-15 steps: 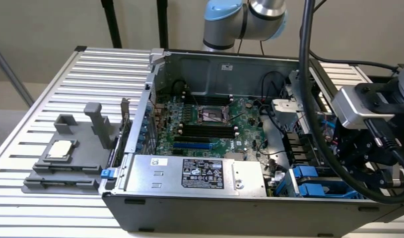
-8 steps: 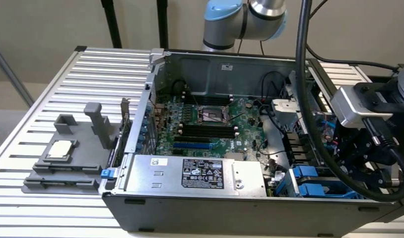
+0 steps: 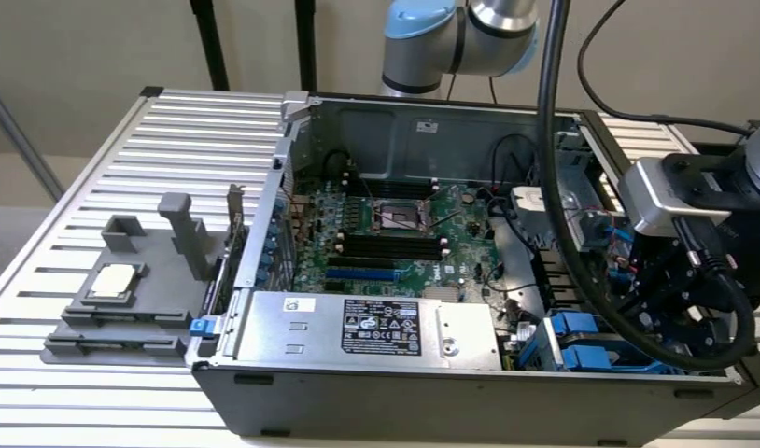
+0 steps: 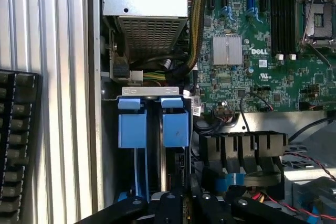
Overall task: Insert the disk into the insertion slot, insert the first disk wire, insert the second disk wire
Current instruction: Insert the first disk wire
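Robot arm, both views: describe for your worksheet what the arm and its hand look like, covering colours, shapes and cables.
The arm has rounded silver-grey joints with pale blue caps. A thick black cable runs down beside it, and a light grey block sits at the wrist. The hand is black and angular, with small round silver screw heads.
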`<move>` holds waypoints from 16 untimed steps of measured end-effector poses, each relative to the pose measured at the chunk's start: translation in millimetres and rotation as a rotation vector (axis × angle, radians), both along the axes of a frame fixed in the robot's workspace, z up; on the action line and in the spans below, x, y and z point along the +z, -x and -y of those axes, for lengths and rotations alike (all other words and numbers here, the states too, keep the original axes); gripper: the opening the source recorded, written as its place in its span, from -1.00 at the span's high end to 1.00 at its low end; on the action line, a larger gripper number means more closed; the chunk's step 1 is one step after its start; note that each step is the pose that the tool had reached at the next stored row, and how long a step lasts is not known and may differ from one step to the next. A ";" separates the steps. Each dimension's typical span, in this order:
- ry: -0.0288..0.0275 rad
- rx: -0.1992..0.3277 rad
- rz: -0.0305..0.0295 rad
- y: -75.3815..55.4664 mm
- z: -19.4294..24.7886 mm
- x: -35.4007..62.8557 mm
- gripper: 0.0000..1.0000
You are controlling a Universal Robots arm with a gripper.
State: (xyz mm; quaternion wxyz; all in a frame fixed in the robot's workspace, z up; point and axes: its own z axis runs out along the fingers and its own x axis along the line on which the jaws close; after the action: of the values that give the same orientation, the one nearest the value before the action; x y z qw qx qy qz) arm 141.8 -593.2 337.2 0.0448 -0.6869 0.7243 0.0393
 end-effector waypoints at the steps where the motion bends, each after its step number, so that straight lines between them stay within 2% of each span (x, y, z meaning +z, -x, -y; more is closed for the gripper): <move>1: 0.0000 -0.001 0.0005 0.0 0.0 -0.3 0.67; 8: 0.0015 -0.007 0.0046 0.0 0.0 -3.3 0.67; 14: 0.0023 -0.010 0.0050 0.0 -0.1 -3.9 0.67; 16: 0.0011 -0.010 0.0051 -0.1 -0.1 -3.4 0.64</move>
State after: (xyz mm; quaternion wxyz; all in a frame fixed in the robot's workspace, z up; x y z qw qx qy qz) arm 141.9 -593.1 333.7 0.0465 -0.6833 0.7277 0.0369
